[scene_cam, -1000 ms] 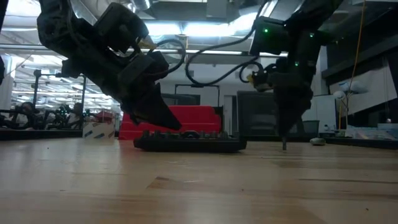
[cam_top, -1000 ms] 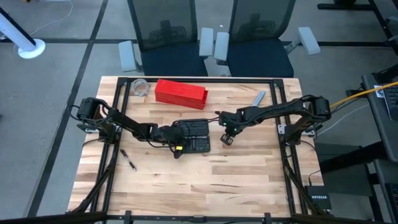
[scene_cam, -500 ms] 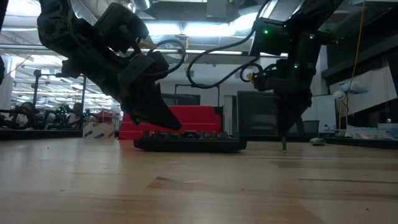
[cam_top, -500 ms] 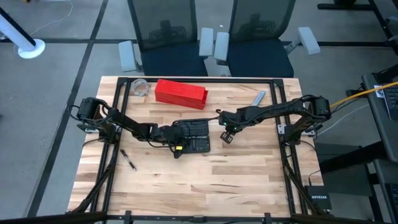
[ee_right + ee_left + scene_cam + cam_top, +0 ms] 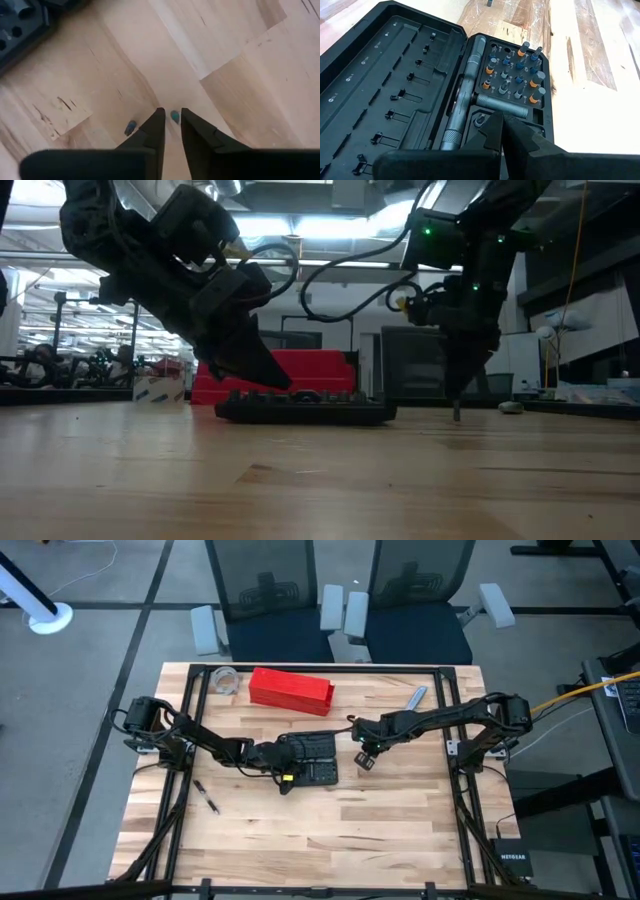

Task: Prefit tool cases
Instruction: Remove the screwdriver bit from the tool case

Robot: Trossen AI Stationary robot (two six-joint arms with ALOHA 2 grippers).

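The black tool case (image 5: 312, 758) lies open and flat mid-table. Its empty lid half (image 5: 385, 85) is toward the far edge. Its tray half (image 5: 512, 75), with bits and a ratchet handle, is toward the near edge. My left gripper (image 5: 501, 120) is shut, its tips down on the tray half's left end (image 5: 275, 380). My right gripper (image 5: 170, 114) points down at the bare table right of the case (image 5: 364, 762). It is open by a narrow gap. A small teal-collared bit (image 5: 175, 116) sits between its fingertips; whether they touch it, I cannot tell. My left gripper's shut fingertips (image 5: 492, 125) rest on the tray half at its left end, beside the ratchet's bar (image 5: 505, 106). They slant down from the table's left. The fingers hide the exact spot. The case lies flat on the table.
A long red box (image 5: 290, 690) and a clear round container (image 5: 226, 680) stand at the far edge, with a metal tool (image 5: 415, 697) at the far right. A black pen (image 5: 207, 798) lies near left. A second loose bit (image 5: 130, 127) lies beside my right gripper.
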